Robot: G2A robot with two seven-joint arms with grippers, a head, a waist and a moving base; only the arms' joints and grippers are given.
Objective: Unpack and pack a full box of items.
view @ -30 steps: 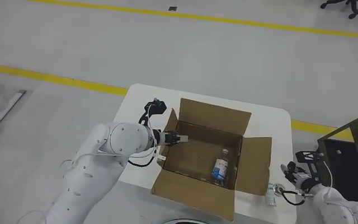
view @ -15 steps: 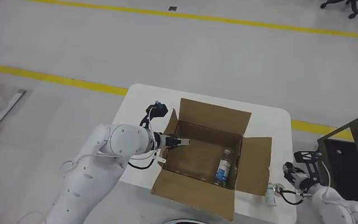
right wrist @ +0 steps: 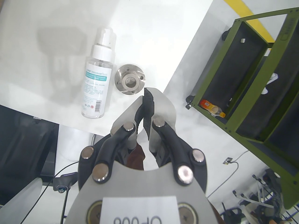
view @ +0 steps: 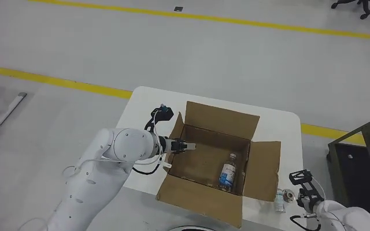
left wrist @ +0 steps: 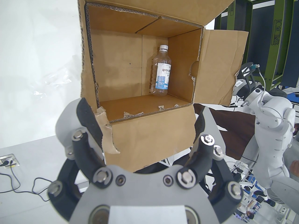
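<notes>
Box (view: 222, 118) open on table (view: 144, 101), flaps out. Bottle (view: 228, 173) lying inside by right wall. Left gripper (view: 188, 145) at left flap, jaws spread astride it. Right gripper (right wrist: 146, 99) at table's right edge, jaws pressed together, near spray bottle (right wrist: 97, 80) and metal flange (right wrist: 129, 79).

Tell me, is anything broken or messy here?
Yes. The box is torn: a ragged strip hangs off one flap's corner, and frayed bits line the rim. The spray bottle lies flat on the table instead of standing.
</notes>
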